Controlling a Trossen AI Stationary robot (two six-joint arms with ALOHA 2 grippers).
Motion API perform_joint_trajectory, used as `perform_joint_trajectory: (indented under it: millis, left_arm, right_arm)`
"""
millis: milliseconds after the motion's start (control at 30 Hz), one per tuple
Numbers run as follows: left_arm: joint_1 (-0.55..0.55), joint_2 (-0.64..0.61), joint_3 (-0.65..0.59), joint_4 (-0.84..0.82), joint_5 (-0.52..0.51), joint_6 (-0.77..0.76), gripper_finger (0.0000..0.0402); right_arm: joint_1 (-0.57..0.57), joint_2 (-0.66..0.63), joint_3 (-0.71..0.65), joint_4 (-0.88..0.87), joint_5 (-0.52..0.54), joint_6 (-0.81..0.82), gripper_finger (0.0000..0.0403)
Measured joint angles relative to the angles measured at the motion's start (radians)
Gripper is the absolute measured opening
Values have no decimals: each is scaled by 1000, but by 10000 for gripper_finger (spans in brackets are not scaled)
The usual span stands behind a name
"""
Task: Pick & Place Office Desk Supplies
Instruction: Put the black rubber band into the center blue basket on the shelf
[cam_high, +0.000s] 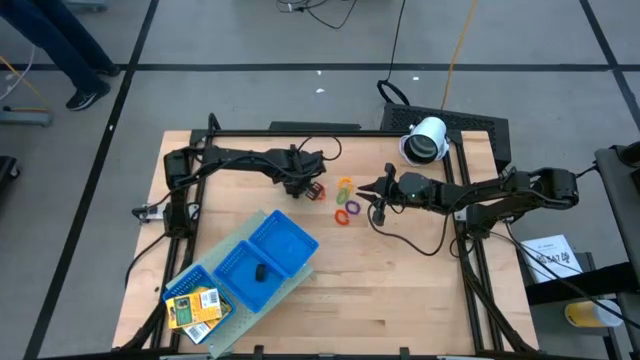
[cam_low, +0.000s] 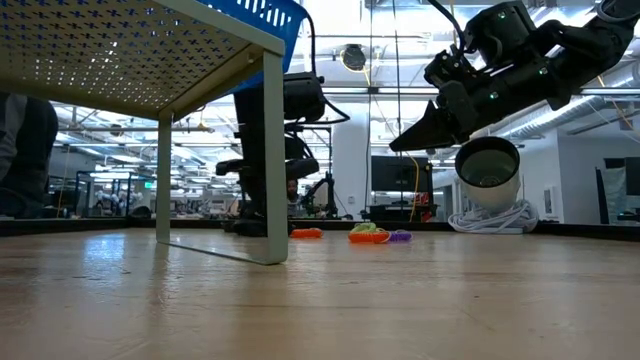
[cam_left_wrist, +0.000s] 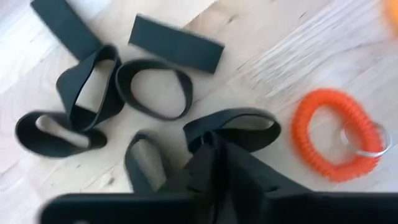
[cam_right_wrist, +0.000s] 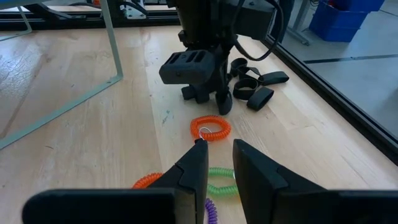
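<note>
Here the left hand (cam_high: 308, 188) presses down among the black looped rubber bands (cam_left_wrist: 152, 90) on the wooden surface (cam_high: 400, 290), its fingers closed around one band beside an orange coiled plastic ring (cam_left_wrist: 333, 143). The right hand (cam_right_wrist: 217, 163) hovers over the coloured coiled rings (cam_high: 346, 205), slightly parted and holding nothing.

Rings (cam_high: 345, 200) lie between both claws; tray (cam_high: 285, 240) before them, device (cam_high: 427, 139) behind.
</note>
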Motion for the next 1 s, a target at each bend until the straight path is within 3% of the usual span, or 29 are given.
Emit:
perform_joint_trajectory:
  millis: [100,267,400,600,733,1000]
  left_arm:
    - [0,0,0,29,2,1,8]
    - [0,0,23,39,16,6,21]
    - [-8,0,64,35,17,39,7]
    - [-30,0,178,-19,35,77,20]
    - [-58,-6,275,-115,36,103,7]
    - [-154,-137,355,-173,35,109,20]
  right_arm:
    - [0,0,0,0,0,0,63]
    - [0,0,0,0,0,0,63]
    - [0,0,0,0,0,0,63]
    - [0,0,0,-1,0,0,63]
    - [0,0,0,-1,0,0,63]
    - [0,0,0,-8,0,0,63]
